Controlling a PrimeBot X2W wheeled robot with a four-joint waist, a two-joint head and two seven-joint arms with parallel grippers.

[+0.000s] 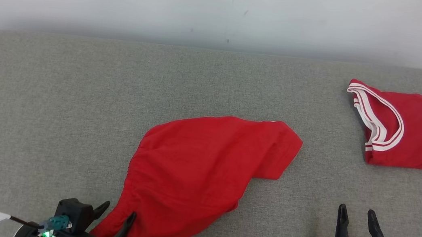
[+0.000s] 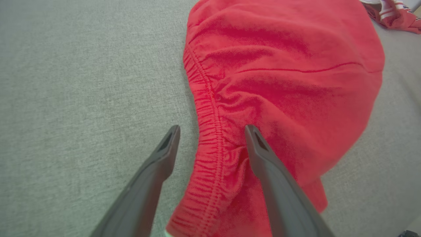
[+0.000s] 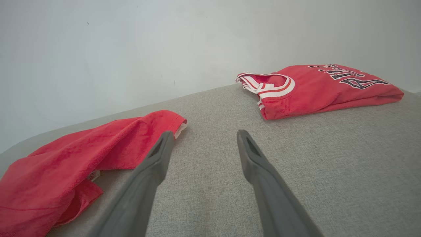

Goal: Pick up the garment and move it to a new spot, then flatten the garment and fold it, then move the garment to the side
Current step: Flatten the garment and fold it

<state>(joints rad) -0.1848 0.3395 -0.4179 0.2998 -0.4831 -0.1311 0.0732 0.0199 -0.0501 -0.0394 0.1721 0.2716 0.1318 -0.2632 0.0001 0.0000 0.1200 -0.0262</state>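
The garment (image 1: 196, 165) is a pair of plain red shorts, lying rumpled in the middle of the grey fabric surface, and it also appears in the right wrist view (image 3: 82, 154). My left gripper (image 1: 119, 209) is at its near left end. In the left wrist view the left gripper (image 2: 212, 129) stands open astride the gathered elastic waistband (image 2: 207, 131), one finger over the red cloth and the other over the grey surface. My right gripper (image 1: 357, 210) is open and empty, right of the shorts, and its fingers (image 3: 204, 134) hover above bare grey fabric.
A folded red jersey (image 1: 413, 129) with white trim and dark lettering lies at the far right; it is also in the right wrist view (image 3: 315, 87). The grey cushioned surface (image 1: 53, 106) ends at a pale wall (image 1: 225, 10) behind. A cable runs at the lower left.
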